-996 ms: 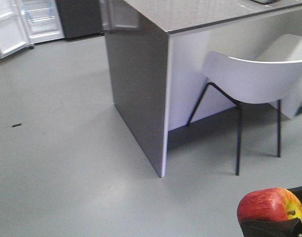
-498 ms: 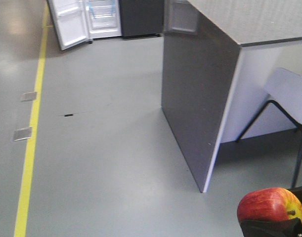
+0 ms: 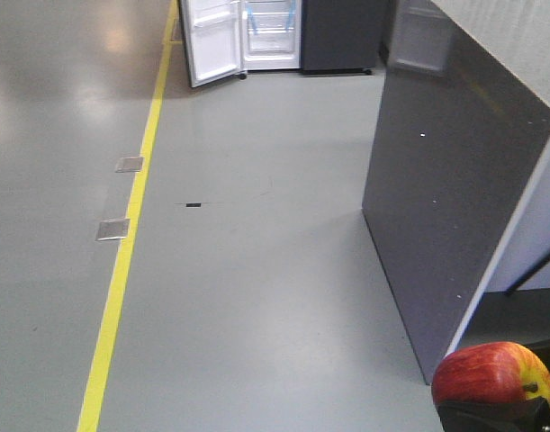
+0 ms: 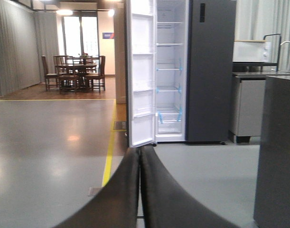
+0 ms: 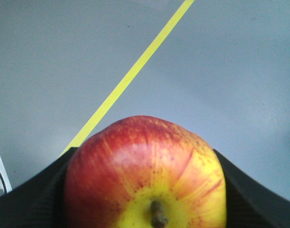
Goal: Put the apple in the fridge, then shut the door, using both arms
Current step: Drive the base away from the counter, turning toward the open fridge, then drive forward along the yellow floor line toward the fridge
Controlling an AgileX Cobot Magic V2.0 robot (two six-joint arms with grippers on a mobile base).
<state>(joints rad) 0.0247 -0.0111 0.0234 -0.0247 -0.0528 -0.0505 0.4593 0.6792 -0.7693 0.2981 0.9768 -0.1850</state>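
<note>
Swung round, the view now finds the tall dark grey fridge (image 3: 333, 36) far ahead, its white-lined door (image 3: 211, 40) open. Right gripper (image 3: 491, 416) has its jaws clamped on the glossy red-yellow apple (image 3: 495, 373); left gripper (image 4: 140, 190) jaws seem together. Passing close, the arm could clip the dark grey bench panel (image 3: 455, 198).

The glossy grey floor (image 3: 256, 297) carries a yellow line (image 3: 112, 315). Two metal plates (image 3: 112, 229) lie just beside it. A dark counter panel (image 3: 446, 207) stands at right. Wooden dining chairs (image 4: 97, 73) occupy the far end.
</note>
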